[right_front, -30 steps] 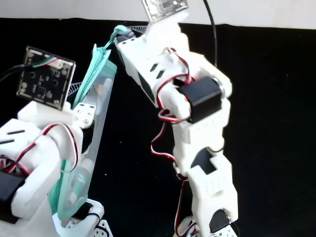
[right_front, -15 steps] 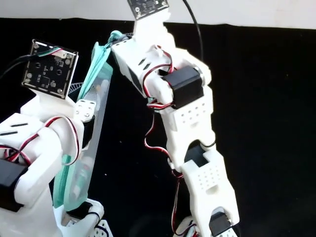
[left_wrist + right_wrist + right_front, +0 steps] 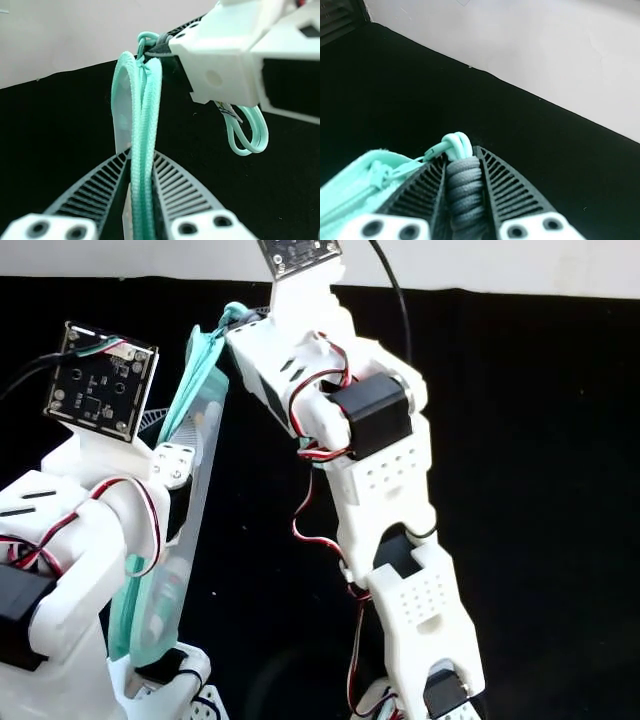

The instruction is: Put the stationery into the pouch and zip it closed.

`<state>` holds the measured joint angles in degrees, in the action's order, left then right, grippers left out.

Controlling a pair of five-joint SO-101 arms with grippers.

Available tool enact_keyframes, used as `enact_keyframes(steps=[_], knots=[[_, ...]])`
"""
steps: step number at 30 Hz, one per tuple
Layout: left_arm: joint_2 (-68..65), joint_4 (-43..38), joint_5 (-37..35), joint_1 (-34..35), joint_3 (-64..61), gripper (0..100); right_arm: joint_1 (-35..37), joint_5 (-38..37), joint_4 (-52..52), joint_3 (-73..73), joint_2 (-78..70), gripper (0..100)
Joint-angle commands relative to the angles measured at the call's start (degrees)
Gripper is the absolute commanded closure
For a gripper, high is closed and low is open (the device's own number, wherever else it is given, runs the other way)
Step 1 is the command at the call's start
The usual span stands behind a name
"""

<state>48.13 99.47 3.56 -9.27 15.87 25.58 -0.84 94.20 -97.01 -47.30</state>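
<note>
Entry, zipping step, which I judged nearly finished: pouch held on edge between the arms, left end effector clenched on its rim, right end effector clenched on the dark zip cord at its far end; next, confirm closure, then release.

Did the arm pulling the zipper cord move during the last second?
Yes. The right gripper slid left along the table's far edge, then held still.
</note>
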Motion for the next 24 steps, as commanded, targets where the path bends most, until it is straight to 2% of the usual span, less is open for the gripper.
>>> enact_keyframes(steps=[1,5,11,14,18,21,24], knots=[[5.6,1.6,0.0,-2.1,2.0,99,-4.9,-0.4,1.0,-4.3,-1.9,99.3],[5.6,1.1,0.2,-2.1,-4.4,99,-5.4,-3.3,2.6,-4.3,10.6,99.3],[5.4,-6.1,0.2,-2.1,-13.6,99,-5.4,-4.4,3.0,-4.1,24.0,99.3],[5.3,-8.0,0.3,-2.1,-17.0,99,-5.4,-4.5,3.0,-4.1,27.6,99.3],[5.6,-8.4,7.6,-2.1,-21.8,92,-5.2,-6.1,3.0,-4.1,30.5,99.3],[5.6,-8.4,7.9,-2.2,-23.8,87,-2.9,-6.4,3.1,-4.1,31.3,99.3],[5.6,-8.8,7.9,-2.2,-24.4,86,0.4,-6.4,3.5,-3.9,31.3,99.3]])
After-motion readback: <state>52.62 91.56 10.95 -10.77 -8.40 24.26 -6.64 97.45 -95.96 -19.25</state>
